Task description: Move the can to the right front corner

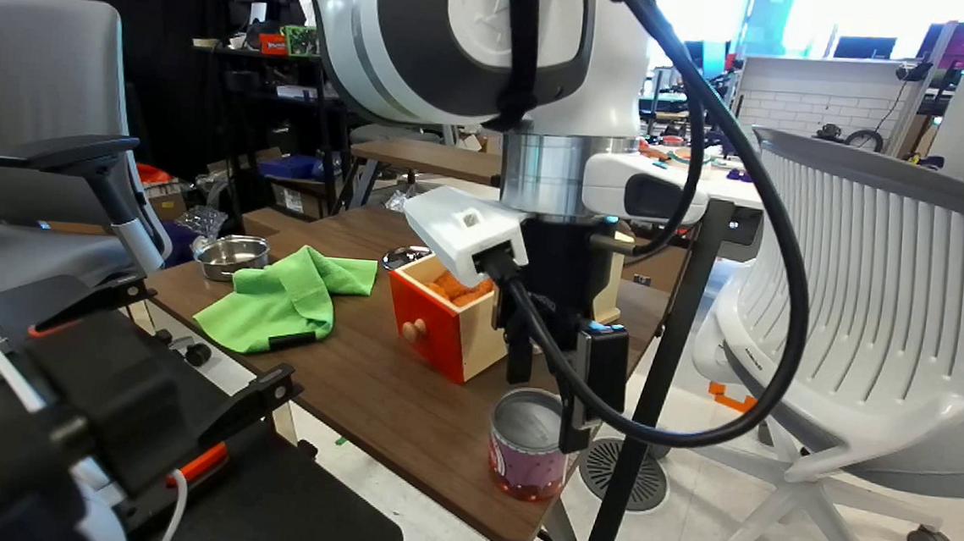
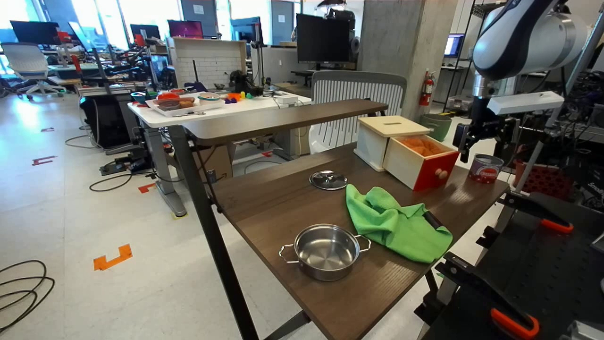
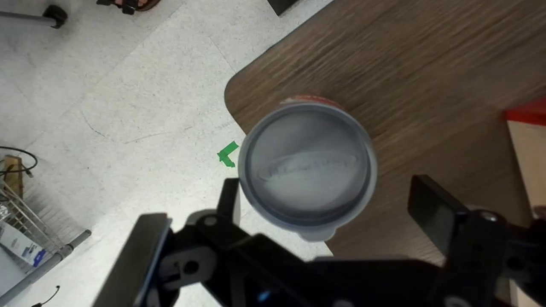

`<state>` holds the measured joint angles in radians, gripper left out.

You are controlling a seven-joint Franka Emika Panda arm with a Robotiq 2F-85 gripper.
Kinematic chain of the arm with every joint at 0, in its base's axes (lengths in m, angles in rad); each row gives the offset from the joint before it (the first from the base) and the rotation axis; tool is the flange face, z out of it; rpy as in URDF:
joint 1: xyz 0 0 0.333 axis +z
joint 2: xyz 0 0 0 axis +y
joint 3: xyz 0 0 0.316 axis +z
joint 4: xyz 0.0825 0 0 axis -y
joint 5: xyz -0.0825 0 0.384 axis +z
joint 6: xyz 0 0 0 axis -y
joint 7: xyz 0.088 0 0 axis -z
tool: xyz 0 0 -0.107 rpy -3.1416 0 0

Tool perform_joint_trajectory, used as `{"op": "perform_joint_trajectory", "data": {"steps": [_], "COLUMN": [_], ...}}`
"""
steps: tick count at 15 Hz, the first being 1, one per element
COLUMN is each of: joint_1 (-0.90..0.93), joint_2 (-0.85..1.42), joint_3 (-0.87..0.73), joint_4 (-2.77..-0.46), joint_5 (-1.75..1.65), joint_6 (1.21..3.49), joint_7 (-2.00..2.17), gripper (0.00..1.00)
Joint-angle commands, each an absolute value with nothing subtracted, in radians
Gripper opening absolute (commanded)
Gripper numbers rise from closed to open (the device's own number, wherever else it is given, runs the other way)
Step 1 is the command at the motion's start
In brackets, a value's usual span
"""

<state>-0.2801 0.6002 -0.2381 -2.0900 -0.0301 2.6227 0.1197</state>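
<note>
Above the worktop (image 2: 264, 203), end effector (image 3: 327, 192): fingers (image 3: 435, 215) spread wide, pinching nothing; the can (image 1: 524, 460) lies between them in the wrist view, contact unclear.
Can: upright on the worktop under the end effector, beside a rounded corner (image 3: 245, 91); I cannot tell whether that corner is the one meant.
Can's wall: probably stiff and hard to break, heavier if full, which is hidden; smooth enough to slip under a weak squeeze.
Can's rim: best gripped below it, squarely across the purplish-red sides; the grey top has a small tab and might pop off if caught.
Worktop edge (image 3: 239, 113): close under the end effector; an outward nudge could tip the can off.
Drawer (image 2: 403, 167): open from the wooden box (image 2: 370, 148), near the end effector beyond one finger, the main obstacle that way.
Cable (image 1: 797, 318): looped beside the end effector, a possible snag.
Green cloth (image 2: 398, 226), metal lid (image 2: 329, 180), metal pot (image 2: 325, 273): well apart from the end effector, hardly in the way.
</note>
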Motion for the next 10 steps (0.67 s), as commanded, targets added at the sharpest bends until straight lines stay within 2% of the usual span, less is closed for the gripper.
{"op": "perform_joint_trajectory", "data": {"steps": [1, 6, 7, 10], "joint_1": [-0.312, -0.343, -0.306, -0.298], "joint_2": [0.479, 0.184, 0.324, 0.199], "joint_3": [-0.188, -0.100, -0.155, -0.141], "joint_4": [-2.150, -2.332, -2.220, -2.299], "joint_5": [0.055, 0.206, 0.153, 0.181], "joint_6": [2.628, 2.702, 2.672, 2.671], "joint_7": [0.051, -0.139, -0.061, -0.100], "gripper": [1.00, 1.00, 1.00, 1.00]}}
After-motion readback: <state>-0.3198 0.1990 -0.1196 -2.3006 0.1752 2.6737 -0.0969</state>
